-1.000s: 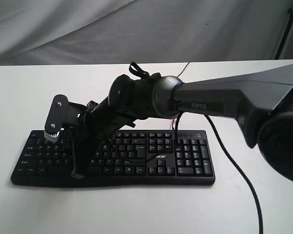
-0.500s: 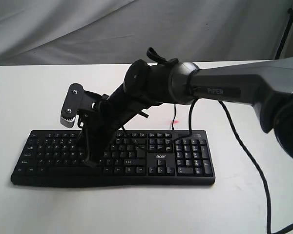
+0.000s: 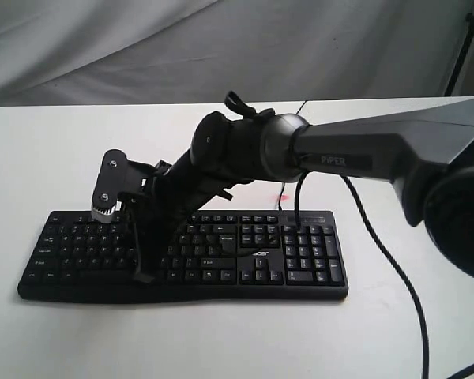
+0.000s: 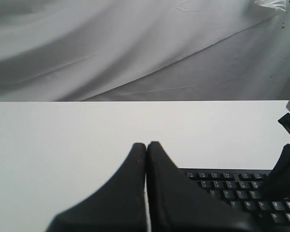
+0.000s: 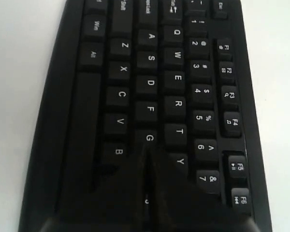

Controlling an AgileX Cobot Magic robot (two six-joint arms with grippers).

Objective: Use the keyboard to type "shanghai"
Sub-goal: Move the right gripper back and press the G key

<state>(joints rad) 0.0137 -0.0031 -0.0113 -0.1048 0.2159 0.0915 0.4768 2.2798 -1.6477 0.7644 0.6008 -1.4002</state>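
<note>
1. The right tool [image 5: 146, 150] has its fingers pressed together into one point, holding nothing, which suits single-key presses.
2. Its tip sits just past the G key [image 5: 149, 137], seemingly over H. Press straight down, then lift clear.
3. The keyboard [image 3: 300, 260] lies flat on the white surface [image 3: 63, 339].
4. The left tool [image 4: 146, 147], also closed and empty, is clear of the keys; leave it there.

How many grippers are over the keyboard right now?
1. The right gripper, shut, points down at the keyboard letter keys near G. The left gripper, also shut, is over the white table beside it.
</note>
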